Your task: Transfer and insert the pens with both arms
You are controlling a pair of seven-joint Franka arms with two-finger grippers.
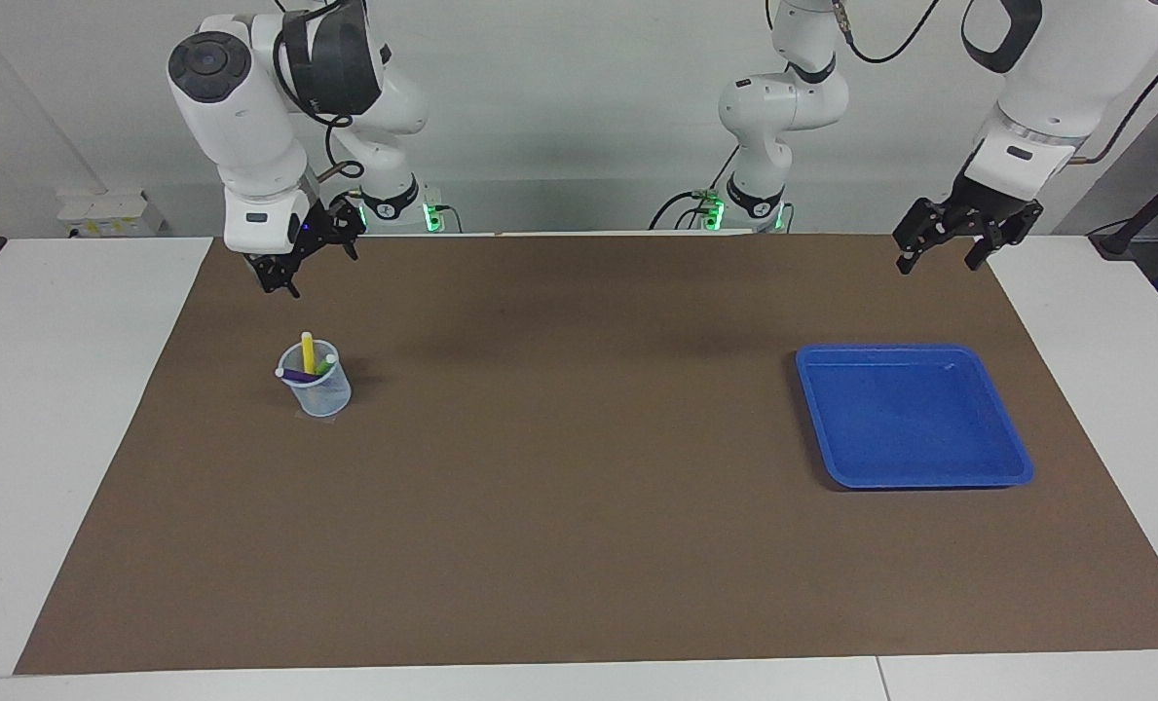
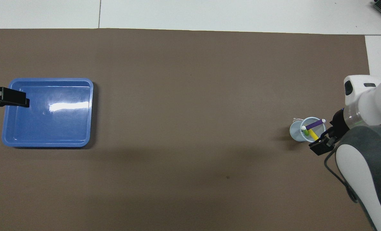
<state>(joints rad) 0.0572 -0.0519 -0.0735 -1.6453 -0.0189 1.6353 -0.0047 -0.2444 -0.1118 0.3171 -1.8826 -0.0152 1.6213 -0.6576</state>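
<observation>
All three pens (image 1: 307,362) stand in the cup (image 1: 317,390) below the open, empty right claw (image 1: 298,265); left claw (image 1: 958,240) open, waiting above the emptied tray (image 1: 913,416).

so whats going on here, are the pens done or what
It looks done. The yellow pen, purple pen and green pen all stand in the clear cup toward the right arm's end of the table. The right gripper hangs above the mat near the cup, holding nothing. The left gripper waits, open, up by the blue tray, which has nothing in it.
</observation>
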